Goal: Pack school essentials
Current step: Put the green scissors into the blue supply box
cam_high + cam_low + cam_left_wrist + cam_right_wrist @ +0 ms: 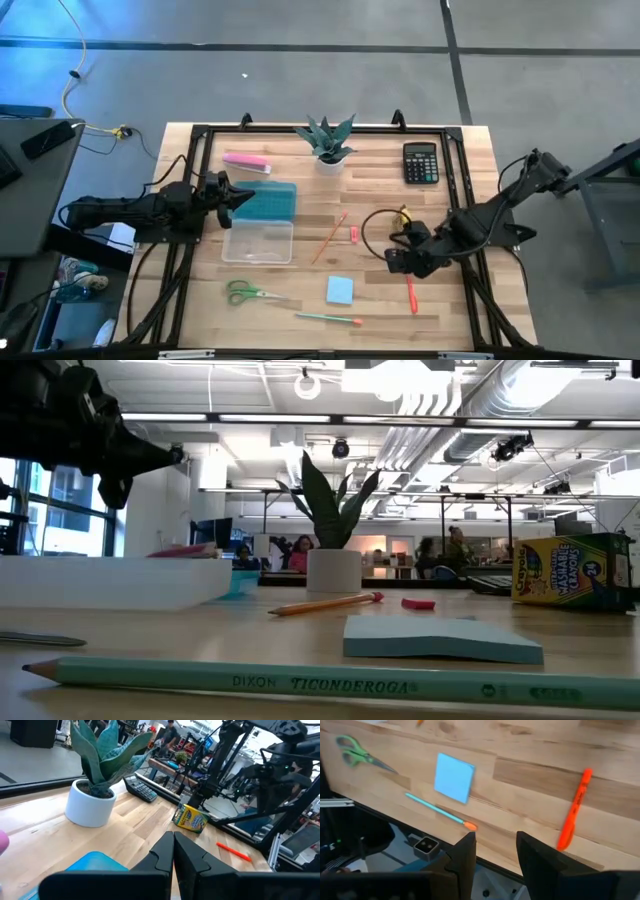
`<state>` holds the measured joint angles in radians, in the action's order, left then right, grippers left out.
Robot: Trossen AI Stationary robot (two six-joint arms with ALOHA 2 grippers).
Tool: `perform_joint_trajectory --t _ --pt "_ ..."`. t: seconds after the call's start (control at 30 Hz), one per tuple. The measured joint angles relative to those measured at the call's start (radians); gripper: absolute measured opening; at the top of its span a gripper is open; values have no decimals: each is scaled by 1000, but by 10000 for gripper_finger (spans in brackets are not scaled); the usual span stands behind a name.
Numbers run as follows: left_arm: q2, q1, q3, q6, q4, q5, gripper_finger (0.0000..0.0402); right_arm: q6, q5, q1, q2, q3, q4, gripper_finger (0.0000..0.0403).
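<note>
Right gripper (400, 262), jaws parted and empty, hovers just beside the red pen (410, 296), which lies flat on the table (380, 310). Left gripper (243, 197), jaws closed and empty, sits over the box (262, 222).

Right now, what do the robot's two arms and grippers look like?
Both arms are matte black, jointed, with black cables looping beside them. The left gripper has tapered, pointed black fingers; the right gripper has flat, angular black fingers. No markings are visible.
</note>
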<state>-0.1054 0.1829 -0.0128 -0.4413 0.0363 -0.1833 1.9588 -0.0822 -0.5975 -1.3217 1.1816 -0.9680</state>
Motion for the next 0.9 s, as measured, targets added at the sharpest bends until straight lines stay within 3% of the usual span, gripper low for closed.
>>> perform_joint_trajectory --t 0.9 --pt "-67 0 0 -10 1 0 1 58 38 -71 -152 0 0 133"
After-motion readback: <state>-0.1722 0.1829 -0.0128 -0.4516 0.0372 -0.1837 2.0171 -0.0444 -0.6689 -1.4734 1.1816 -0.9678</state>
